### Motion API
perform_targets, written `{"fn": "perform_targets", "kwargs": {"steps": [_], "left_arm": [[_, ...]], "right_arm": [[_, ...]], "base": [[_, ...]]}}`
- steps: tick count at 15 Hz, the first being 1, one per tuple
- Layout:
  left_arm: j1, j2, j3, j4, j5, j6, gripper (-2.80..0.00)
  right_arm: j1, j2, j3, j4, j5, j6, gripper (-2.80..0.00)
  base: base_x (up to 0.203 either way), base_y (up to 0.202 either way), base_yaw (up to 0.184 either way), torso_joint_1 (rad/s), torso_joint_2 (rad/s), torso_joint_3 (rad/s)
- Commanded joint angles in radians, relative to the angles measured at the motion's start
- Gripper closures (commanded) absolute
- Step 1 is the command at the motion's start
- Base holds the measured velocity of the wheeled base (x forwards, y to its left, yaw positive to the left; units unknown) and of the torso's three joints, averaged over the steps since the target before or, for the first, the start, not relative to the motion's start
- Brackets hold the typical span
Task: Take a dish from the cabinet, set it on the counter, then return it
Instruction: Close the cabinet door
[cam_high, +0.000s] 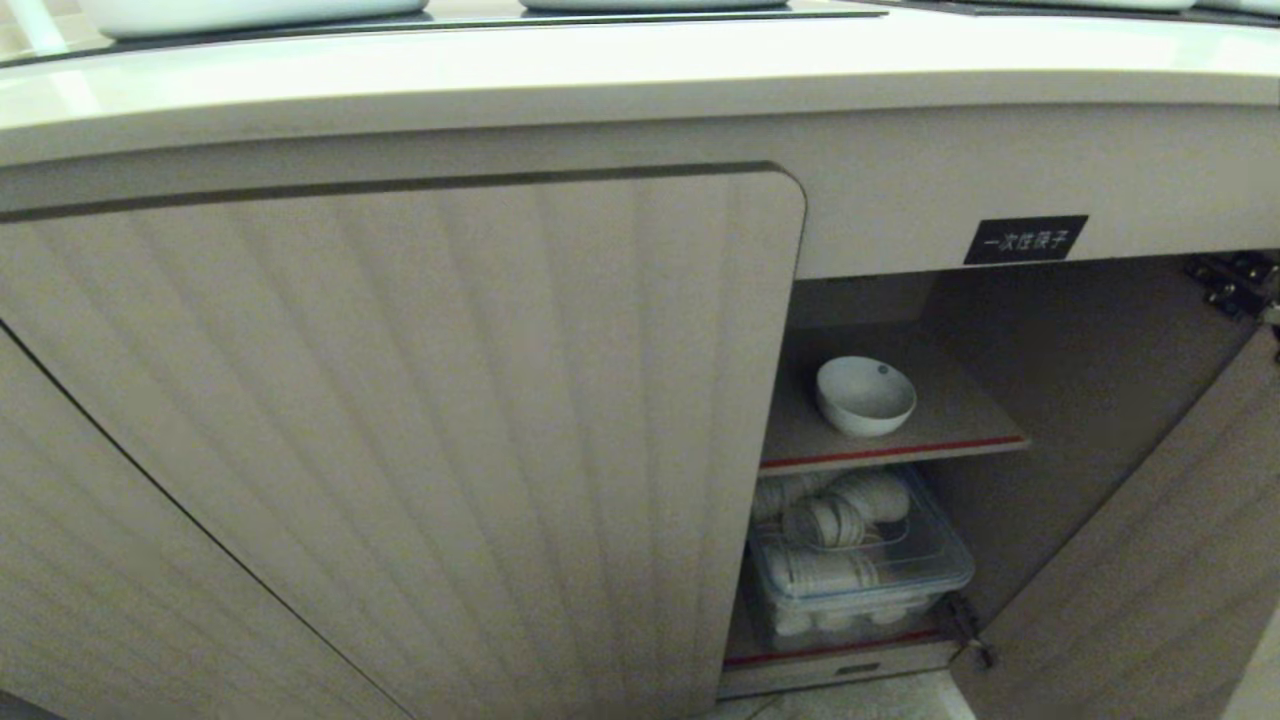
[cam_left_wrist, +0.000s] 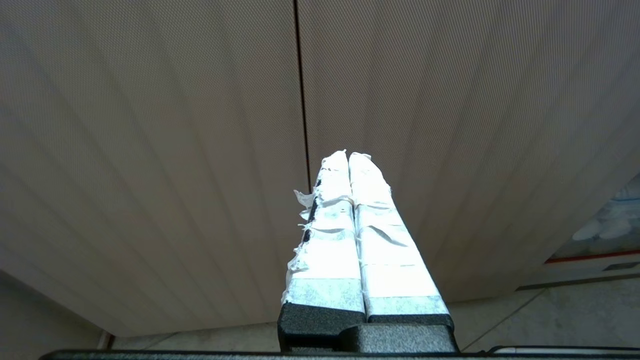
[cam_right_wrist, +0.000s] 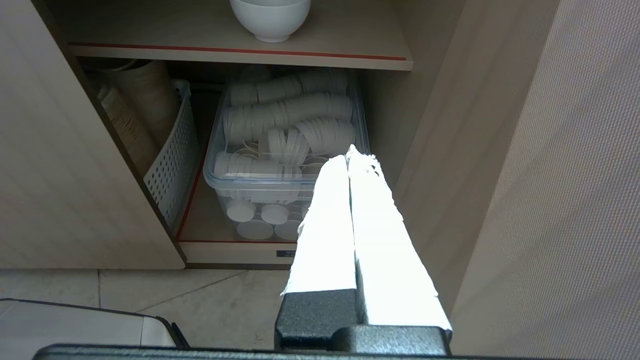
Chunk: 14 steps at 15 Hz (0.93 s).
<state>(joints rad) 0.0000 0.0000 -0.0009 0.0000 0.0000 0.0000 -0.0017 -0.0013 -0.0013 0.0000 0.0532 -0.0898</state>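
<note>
The dish (cam_high: 865, 395) is a small white bowl standing upright on the upper red-edged shelf of the cabinet (cam_high: 400, 430), whose right door (cam_high: 1150, 560) hangs open. The right wrist view shows the dish (cam_right_wrist: 270, 18) too, on that shelf. Above runs the cream counter (cam_high: 600, 80). My right gripper (cam_right_wrist: 349, 154) is shut and empty, held low outside the open compartment, well short of the dish. In front of the closed ribbed doors my left gripper (cam_left_wrist: 348, 156) is shut on nothing. Neither arm shows in the head view.
On the lower shelf stands a clear plastic box (cam_high: 860, 580) of stacked white cups, seen also as the clear box (cam_right_wrist: 285, 165), with a white perforated basket (cam_right_wrist: 172, 150) beside it. A black label (cam_high: 1025, 240) sits above the opening. White vessels (cam_high: 250, 12) rest on the counter's black panels.
</note>
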Motion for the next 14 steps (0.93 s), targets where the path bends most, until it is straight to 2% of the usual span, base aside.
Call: {"fn": "perform_targets", "kwargs": {"steps": [1, 4, 14], "left_arm": [[0.000, 0.000, 0.000, 0.000, 0.000, -0.002, 0.00], [0.000, 0.000, 0.000, 0.000, 0.000, -0.002, 0.00], [0.000, 0.000, 0.001, -0.002, 0.000, -0.002, 0.00]], "right_arm": [[0.000, 0.001, 0.000, 0.000, 0.001, -0.001, 0.00], [0.000, 0.001, 0.000, 0.000, 0.001, -0.001, 0.00], [0.000, 0.001, 0.000, 0.000, 0.001, -0.001, 0.00]], "base": [[0.000, 0.000, 0.000, 0.000, 0.00, 0.000], [-0.032, 0.000, 0.001, -0.001, 0.00, -0.001], [-0.185, 0.000, 0.003, 0.001, 0.00, 0.003]]}}
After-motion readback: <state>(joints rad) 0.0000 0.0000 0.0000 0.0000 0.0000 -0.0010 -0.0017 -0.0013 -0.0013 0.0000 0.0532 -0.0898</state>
